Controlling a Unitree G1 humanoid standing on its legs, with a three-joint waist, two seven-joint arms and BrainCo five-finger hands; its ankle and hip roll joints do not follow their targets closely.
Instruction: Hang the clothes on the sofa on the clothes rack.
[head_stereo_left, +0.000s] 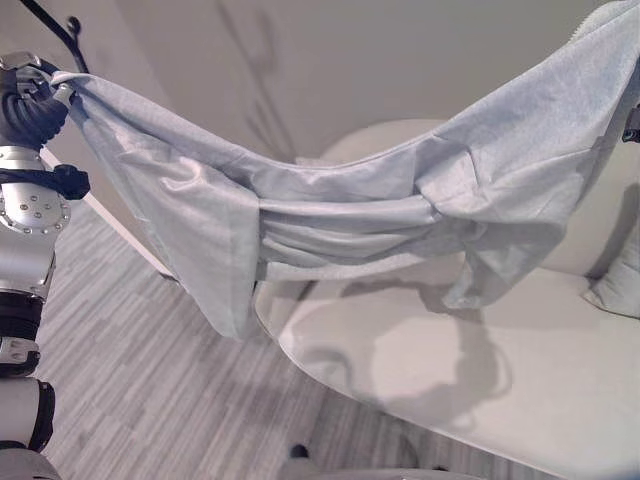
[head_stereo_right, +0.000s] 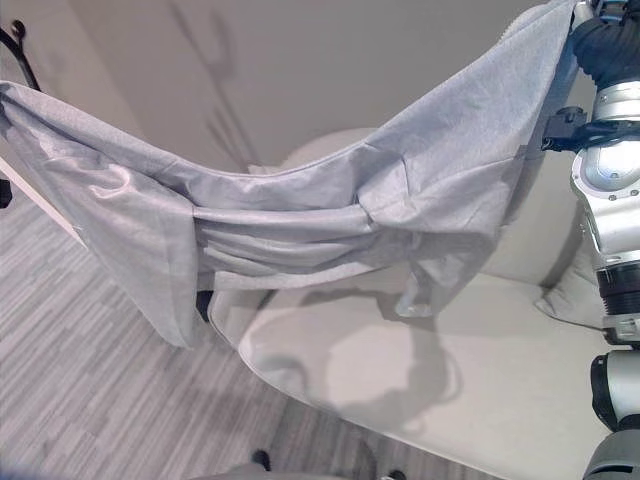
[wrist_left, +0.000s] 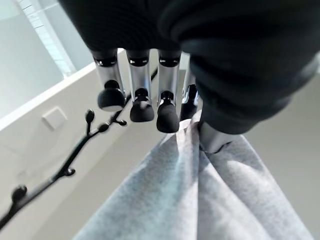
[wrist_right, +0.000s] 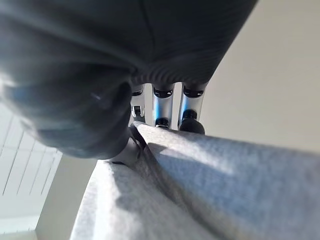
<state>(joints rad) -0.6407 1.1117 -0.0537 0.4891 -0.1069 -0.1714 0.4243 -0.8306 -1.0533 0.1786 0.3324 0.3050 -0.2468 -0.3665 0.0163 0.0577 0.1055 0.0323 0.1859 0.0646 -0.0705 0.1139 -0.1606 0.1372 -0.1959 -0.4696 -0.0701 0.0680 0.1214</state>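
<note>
Grey garment (head_stereo_left: 350, 215): slung between both hands above the sofa (head_stereo_right: 480, 380); left hand (wrist_left: 150, 95) and right hand (wrist_right: 167, 107) each pinched an end; rack (wrist_left: 65, 165) far left; advice: keep cloth taut, lift over a rack prong.

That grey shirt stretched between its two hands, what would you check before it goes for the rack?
1. Left hand pinches the grey shirt: ok, cloth caught between thumb and fingers.
2. Right hand holds the other end: ok, fingers curled over the cloth.
3. Shirt lifted off the sofa: ok, it hangs above the seat.
4. Shirt spread flat: not ok, the middle is bunched and a flap dangles.
5. Clothes rack within reach: cannot tell, though its black knobbed branch shows beyond the left fingers.
</note>
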